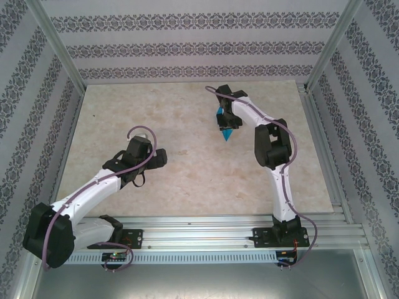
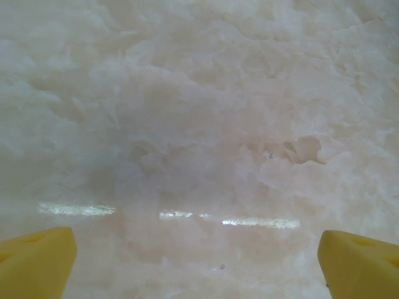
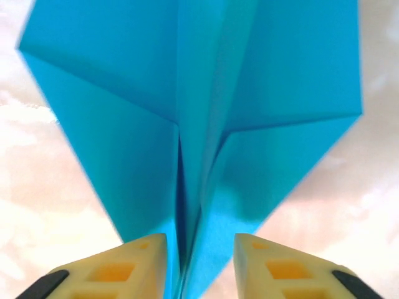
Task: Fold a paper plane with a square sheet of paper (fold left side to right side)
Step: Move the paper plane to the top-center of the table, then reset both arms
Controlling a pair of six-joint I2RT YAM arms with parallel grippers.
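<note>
The table (image 1: 187, 180) has a pale cream, marble-patterned top, glossy enough to throw back bright streaks of light (image 2: 168, 215) in the left wrist view. An aluminium rail (image 1: 206, 225) runs along its near edge. The cyan paper plane (image 1: 225, 129) is over its far right part; whether it touches the top cannot be told.

The paper plane (image 3: 249, 93) is bright cyan-blue, folded into a narrow kite-shaped dart whose layered flaps meet along a centre crease. That crease sits loose between the jaws of the right gripper (image 3: 199, 246). Seen from above, it is over the far right part of the worktop (image 1: 187, 168), with its sharp point toward the near edge.
</note>
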